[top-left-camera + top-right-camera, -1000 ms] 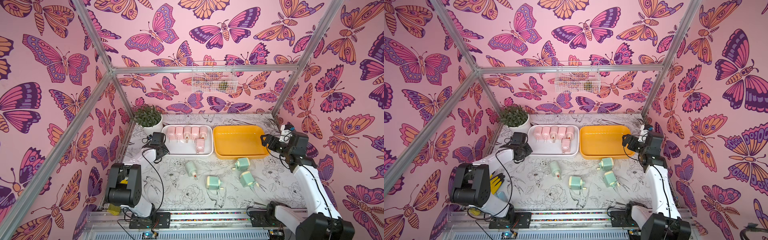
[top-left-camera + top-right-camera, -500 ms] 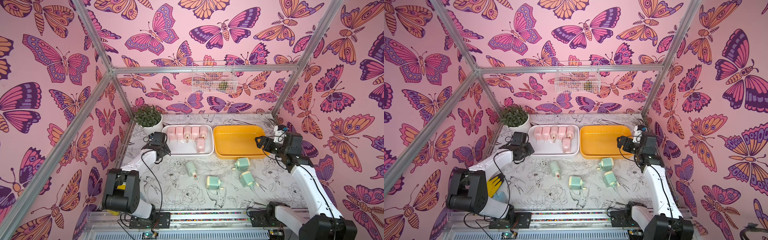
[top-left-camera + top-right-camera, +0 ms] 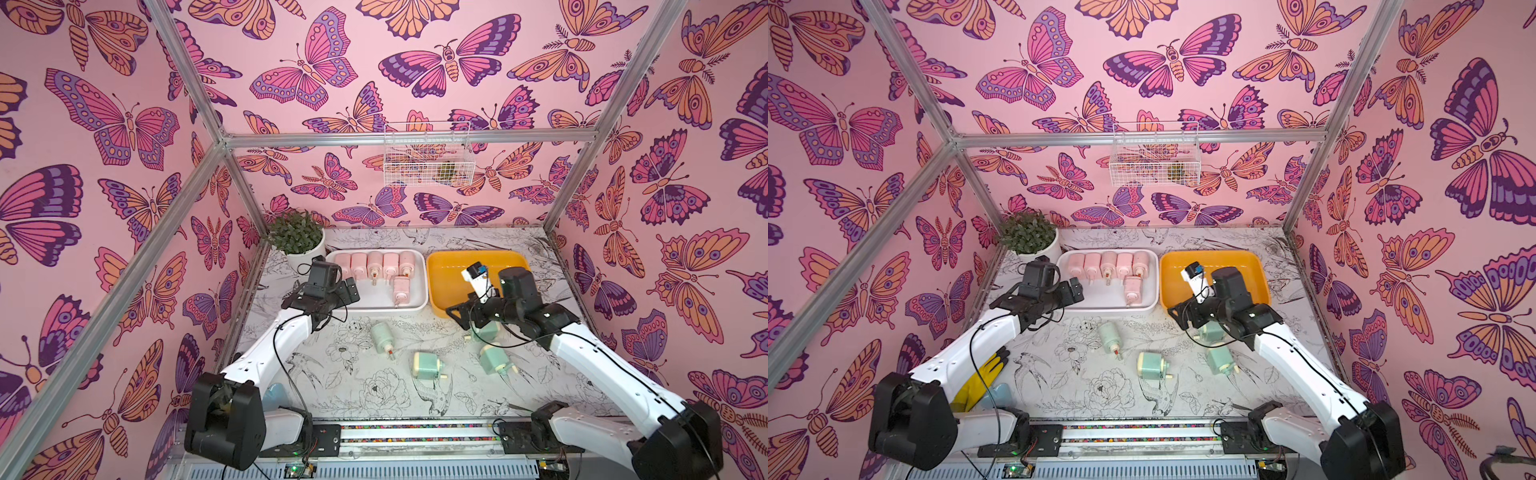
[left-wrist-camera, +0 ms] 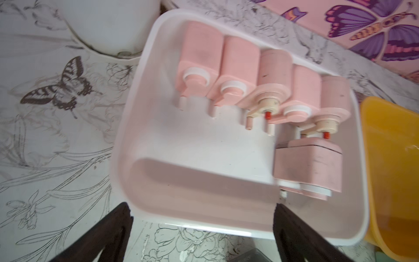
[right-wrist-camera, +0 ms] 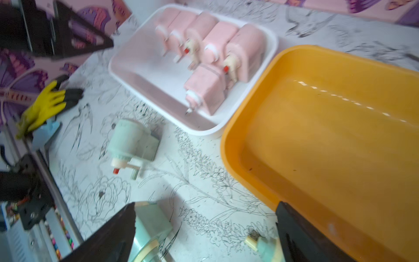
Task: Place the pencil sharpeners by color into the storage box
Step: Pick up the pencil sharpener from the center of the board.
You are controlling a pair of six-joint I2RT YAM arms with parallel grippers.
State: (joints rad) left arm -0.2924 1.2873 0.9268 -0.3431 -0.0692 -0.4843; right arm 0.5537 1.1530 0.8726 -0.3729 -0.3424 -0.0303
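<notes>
Four green sharpeners [image 3: 428,365] lie on the desk [image 3: 374,395]. Three are nearer than both tools, and one sits just beneath the right tool [image 5: 206,204], which is spread wide and grips nothing. The left tool [image 4: 203,209], also wide and empty, hangs by the white tray's [image 3: 424,286] near corner. Ahead of it, six pink sharpeners [image 3: 376,266] lie inside that tray. The yellow tray [image 3: 440,286] lies just beyond the right tool.

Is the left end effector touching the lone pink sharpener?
Apart. Both top views show bare white tray between the left end effector and the lone pink sharpener.
</notes>
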